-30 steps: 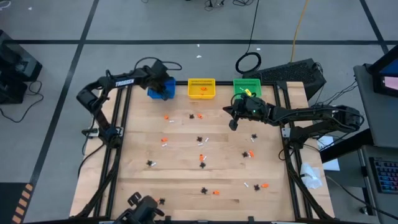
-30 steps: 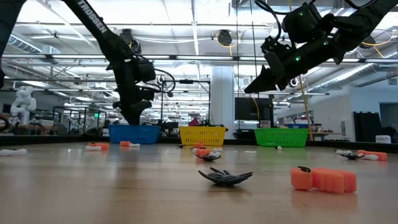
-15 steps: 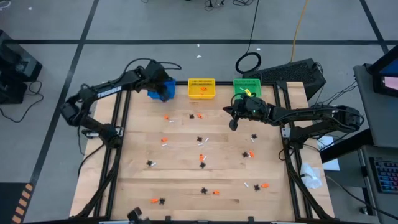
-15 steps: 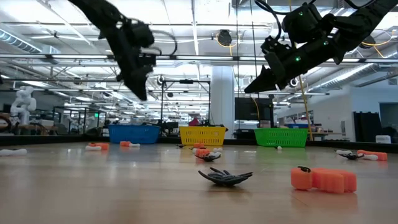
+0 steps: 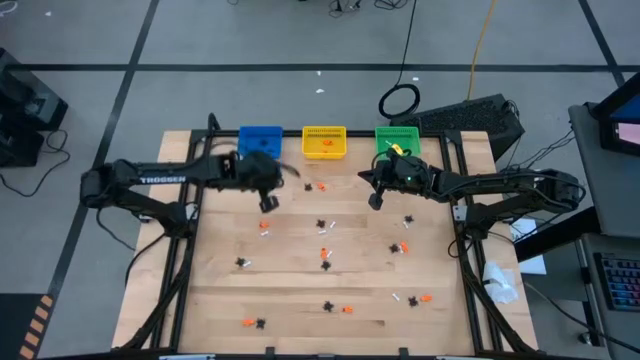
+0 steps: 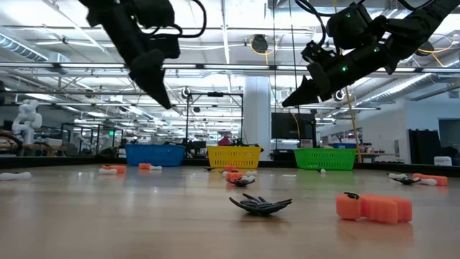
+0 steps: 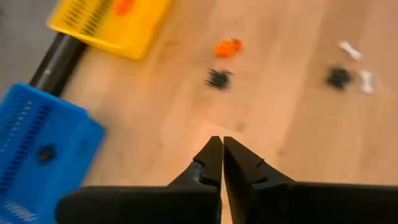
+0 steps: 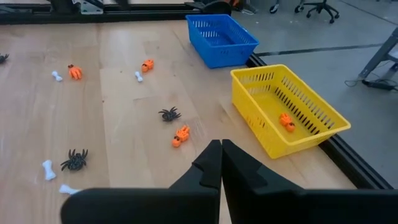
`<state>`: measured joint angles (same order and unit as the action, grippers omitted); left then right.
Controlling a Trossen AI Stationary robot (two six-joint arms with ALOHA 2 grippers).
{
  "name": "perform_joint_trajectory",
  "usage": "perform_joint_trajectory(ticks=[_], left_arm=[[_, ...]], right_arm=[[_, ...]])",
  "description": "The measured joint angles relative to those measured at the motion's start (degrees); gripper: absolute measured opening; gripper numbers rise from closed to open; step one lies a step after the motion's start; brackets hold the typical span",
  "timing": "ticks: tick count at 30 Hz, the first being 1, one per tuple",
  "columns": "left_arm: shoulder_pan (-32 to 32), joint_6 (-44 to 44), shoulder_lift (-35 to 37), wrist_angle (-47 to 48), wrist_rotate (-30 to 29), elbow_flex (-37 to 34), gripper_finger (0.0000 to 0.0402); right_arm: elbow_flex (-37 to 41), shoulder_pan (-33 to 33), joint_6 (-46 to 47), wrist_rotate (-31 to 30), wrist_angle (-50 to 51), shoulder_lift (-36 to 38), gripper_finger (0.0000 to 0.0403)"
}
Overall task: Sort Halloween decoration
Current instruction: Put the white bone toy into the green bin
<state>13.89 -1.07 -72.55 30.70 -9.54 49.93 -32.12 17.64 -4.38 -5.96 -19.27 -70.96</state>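
The left gripper (image 5: 268, 204) hung above the table (image 5: 290, 290) just in front of the blue bin (image 5: 260, 138), its fingers (image 7: 211, 163) pressed together on nothing. The right gripper (image 5: 375, 201) hung in the air in front of the green bin (image 5: 397, 136), its fingers (image 8: 211, 167) also pressed together and empty. The decorations lay scattered across the table: black spiders (image 5: 321, 225), orange bits (image 5: 265, 226) and small white pieces (image 5: 306, 184), with more near the front edge (image 5: 347, 309). One orange bit (image 8: 286, 121) lay inside the yellow bin (image 5: 324, 142), and a dark piece (image 7: 45, 154) lay in the blue bin. In the low view a black spider (image 6: 260, 204) and an orange piece (image 6: 374, 207) lay closest to the camera.
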Motion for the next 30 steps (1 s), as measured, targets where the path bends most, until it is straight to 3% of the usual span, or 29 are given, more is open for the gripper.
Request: perform_joint_trajectory(ticks=[15,24,30], left_arm=[[-18.9,-17.4,-0.1,9.8,0.3,-2.6,0.0],[-22.8,-21.0,-7.4,10.0,1.6,-2.6,0.0005],[-23.1,-20.7,-13.3,8.5,1.3,-2.6,0.0056]], right_arm=[[-2.9,0.0,-4.0,0.2,-4.5,0.0,0.0],[-3.8,0.0,-4.8,0.2,-4.5,0.0,0.0],[-3.8,0.0,-4.7,0.2,-4.4,0.0,0.0]])
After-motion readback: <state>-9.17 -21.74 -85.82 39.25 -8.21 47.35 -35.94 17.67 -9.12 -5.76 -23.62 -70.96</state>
